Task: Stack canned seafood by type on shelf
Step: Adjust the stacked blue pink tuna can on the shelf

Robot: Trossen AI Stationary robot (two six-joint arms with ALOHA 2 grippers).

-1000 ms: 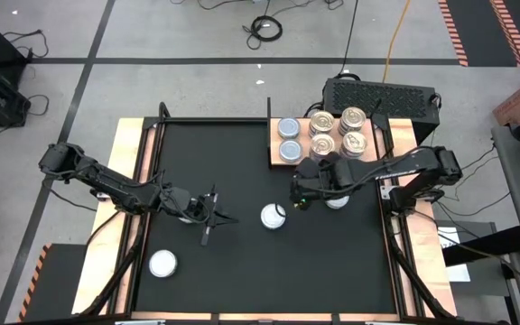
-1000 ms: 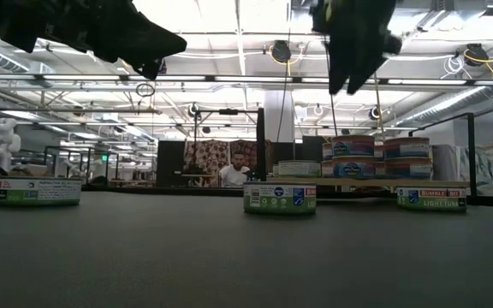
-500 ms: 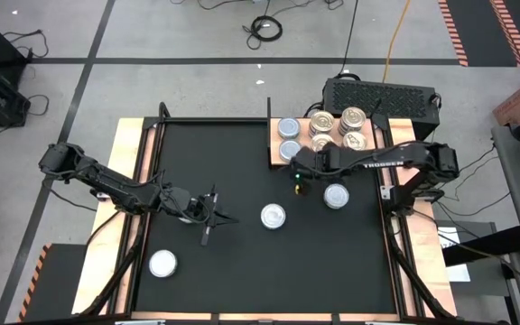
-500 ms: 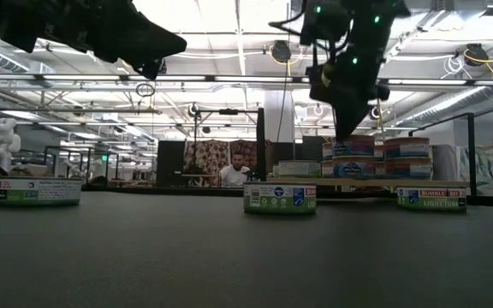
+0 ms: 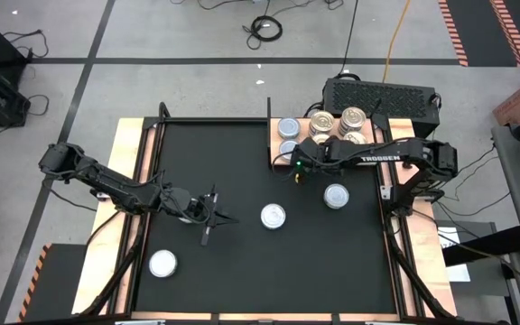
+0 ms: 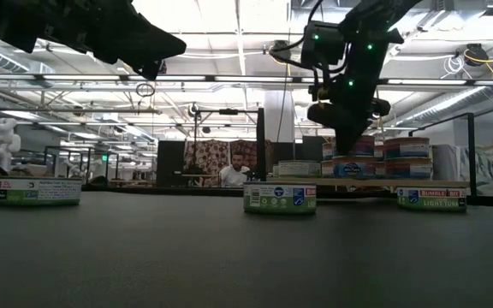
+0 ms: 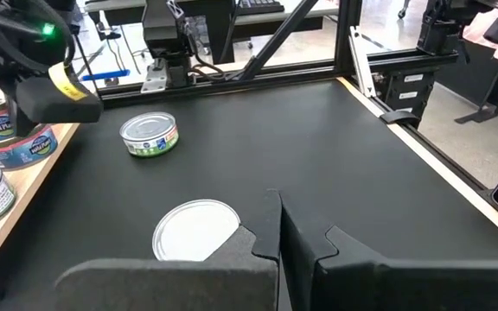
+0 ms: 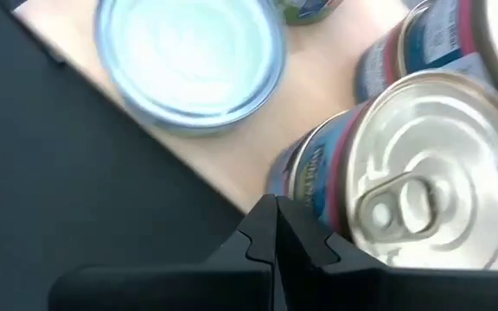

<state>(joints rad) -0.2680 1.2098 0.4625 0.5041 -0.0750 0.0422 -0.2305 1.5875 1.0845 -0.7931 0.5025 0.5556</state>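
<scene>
The wooden shelf [image 5: 328, 144] lies at the mat's far right. It carries two silvery-blue-topped tins [image 5: 288, 138] and several gold pull-tab tins [image 5: 337, 131], which the low view shows stacked two high [image 6: 375, 158]. Four more tins rest flat on the black mat: one in the middle [image 5: 273, 216], one right of it [image 5: 336, 195], one near left [image 5: 162, 263], one mostly hidden under my left gripper. My right gripper [image 5: 298, 169] is shut and empty above the shelf's near edge, beside a gold-topped tin [image 8: 418, 190] and a blue-topped tin [image 8: 188, 56]. My left gripper [image 5: 208, 219] hangs shut and empty over the mat's left half.
A black box [image 5: 379, 93] stands behind the shelf. Black frame rails [image 5: 152, 181] run along the mat's sides. Open mat [image 5: 242, 271] stretches between the loose tins. People stand in the room far behind the table [image 6: 234, 175].
My right gripper has shut its fingers and gone from above the mat's right-hand tin toward the far edge, and now stands over the shelf's near edge. That tin, earlier hidden under the arm in the high view, now shows in full. No tin has moved.
</scene>
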